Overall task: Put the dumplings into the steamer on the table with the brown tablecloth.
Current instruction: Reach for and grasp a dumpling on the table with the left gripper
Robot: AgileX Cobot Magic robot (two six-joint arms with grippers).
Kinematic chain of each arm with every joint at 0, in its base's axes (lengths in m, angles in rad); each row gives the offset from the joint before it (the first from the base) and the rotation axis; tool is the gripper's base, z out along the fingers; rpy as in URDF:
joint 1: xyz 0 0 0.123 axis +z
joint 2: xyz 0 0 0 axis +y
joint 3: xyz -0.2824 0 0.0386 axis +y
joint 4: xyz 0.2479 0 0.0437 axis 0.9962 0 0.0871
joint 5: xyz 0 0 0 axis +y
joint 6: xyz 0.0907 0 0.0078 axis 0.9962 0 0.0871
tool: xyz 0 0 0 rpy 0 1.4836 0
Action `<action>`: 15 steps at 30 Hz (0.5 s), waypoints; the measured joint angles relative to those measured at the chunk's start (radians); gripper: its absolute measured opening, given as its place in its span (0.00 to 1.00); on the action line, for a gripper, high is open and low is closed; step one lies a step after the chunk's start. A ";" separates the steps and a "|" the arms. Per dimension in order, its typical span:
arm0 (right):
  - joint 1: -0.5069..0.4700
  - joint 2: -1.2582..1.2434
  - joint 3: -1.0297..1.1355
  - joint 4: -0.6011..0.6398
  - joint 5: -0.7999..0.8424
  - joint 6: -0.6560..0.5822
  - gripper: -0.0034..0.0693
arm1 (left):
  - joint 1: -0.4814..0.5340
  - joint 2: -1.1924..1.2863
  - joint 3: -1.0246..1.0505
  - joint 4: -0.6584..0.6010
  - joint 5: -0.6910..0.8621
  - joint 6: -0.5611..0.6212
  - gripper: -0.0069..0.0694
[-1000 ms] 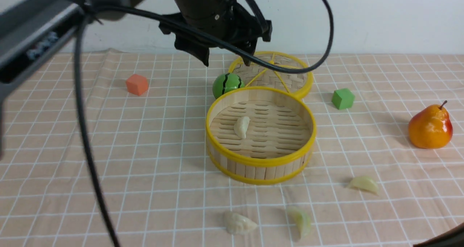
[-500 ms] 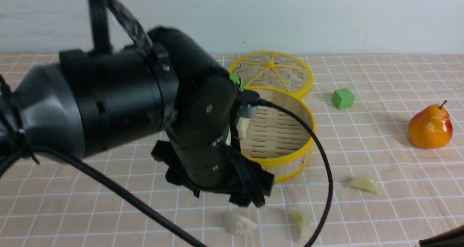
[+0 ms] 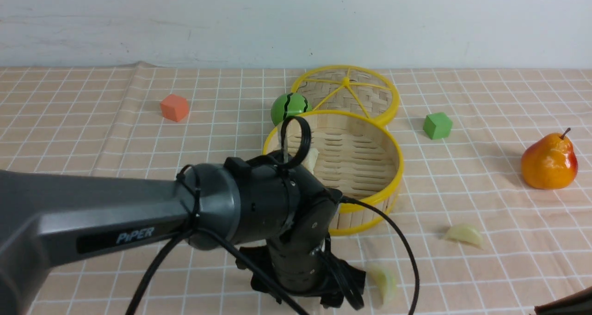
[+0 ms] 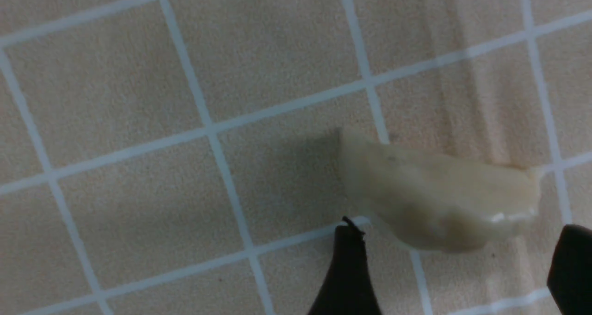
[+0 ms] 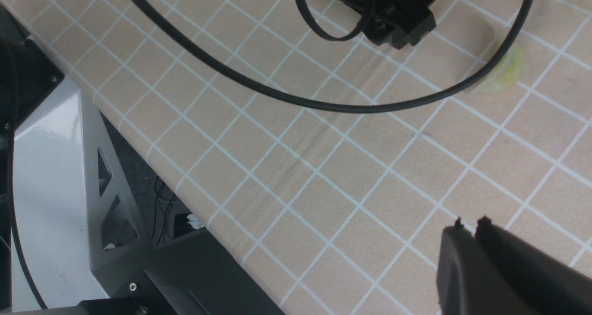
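The bamboo steamer [image 3: 370, 205] stands mid-table on the brown tablecloth [image 3: 138, 144]. One dumpling [image 3: 314, 159] lies inside it, partly hidden by my left arm [image 3: 259, 208]. Two more dumplings lie on the cloth in front of it, one greenish [image 3: 384, 282] and one further right [image 3: 464, 235]. My left gripper [image 4: 458, 259] is open and points down at a cream dumpling [image 4: 439, 204] lying on the cloth just past its fingertips [image 4: 348, 264], untouched. My right gripper [image 5: 471, 225] is shut and empty, high over the near right part of the cloth. The greenish dumpling also shows in the right wrist view [image 5: 504, 70].
The flat woven lid [image 3: 347, 93] lies behind the steamer, with a green striped ball [image 3: 289, 107] beside it. An orange cube [image 3: 175, 108] is at the far left, a green cube [image 3: 437, 125] and a pear [image 3: 549, 162] at the right. The table's near edge and robot frame [image 5: 60, 167] show below.
My left arm swung from above the lid, back over the steamer's left side, and came down at the front, over the cream dumpling. The dumplings and steamer have not moved.
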 joint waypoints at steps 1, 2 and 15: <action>0.000 0.000 0.000 0.000 0.000 0.000 0.11 | 0.000 0.003 0.000 0.000 -0.008 -0.016 0.77; 0.000 0.000 0.000 0.000 0.000 0.000 0.11 | 0.000 0.005 0.000 0.000 -0.014 -0.033 0.76; 0.000 0.000 0.000 0.000 0.000 0.000 0.13 | 0.000 0.006 -0.003 0.032 0.000 -0.069 0.44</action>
